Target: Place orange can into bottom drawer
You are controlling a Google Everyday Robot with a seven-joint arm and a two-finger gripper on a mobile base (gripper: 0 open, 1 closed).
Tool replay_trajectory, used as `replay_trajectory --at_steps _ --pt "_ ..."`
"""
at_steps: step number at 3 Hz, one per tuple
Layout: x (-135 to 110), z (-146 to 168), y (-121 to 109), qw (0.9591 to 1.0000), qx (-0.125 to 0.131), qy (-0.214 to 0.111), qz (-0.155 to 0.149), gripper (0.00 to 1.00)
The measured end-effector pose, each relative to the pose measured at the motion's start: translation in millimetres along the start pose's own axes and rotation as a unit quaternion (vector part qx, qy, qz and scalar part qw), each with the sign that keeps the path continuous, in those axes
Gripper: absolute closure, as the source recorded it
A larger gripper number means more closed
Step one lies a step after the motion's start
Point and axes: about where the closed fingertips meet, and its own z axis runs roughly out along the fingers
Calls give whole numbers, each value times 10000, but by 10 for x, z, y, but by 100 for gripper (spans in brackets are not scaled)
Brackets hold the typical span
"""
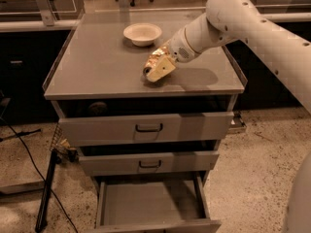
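The orange can [155,57] lies on the grey cabinet top [97,67], near the middle, just in front of the white bowl. My gripper [158,68] reaches in from the right on the white arm and is closed around the can, with a cream finger [162,70] across its front. The can rests on or just above the top. The bottom drawer [146,203] is pulled out below and its tray is bare.
A white bowl [142,33] stands at the back of the cabinet top. The two upper drawers [146,127] with dark handles are slightly ajar. A dark stand and cable [46,198] are on the floor at the left.
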Motion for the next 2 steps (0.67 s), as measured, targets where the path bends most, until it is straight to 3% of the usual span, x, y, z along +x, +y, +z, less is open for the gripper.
replay_trajectory --at_steps 1,2 --pt "-30 -293 164 9997 -101 -143 -155 100" --pt "-4 -668 497 9987 -201 -320 -342 100"
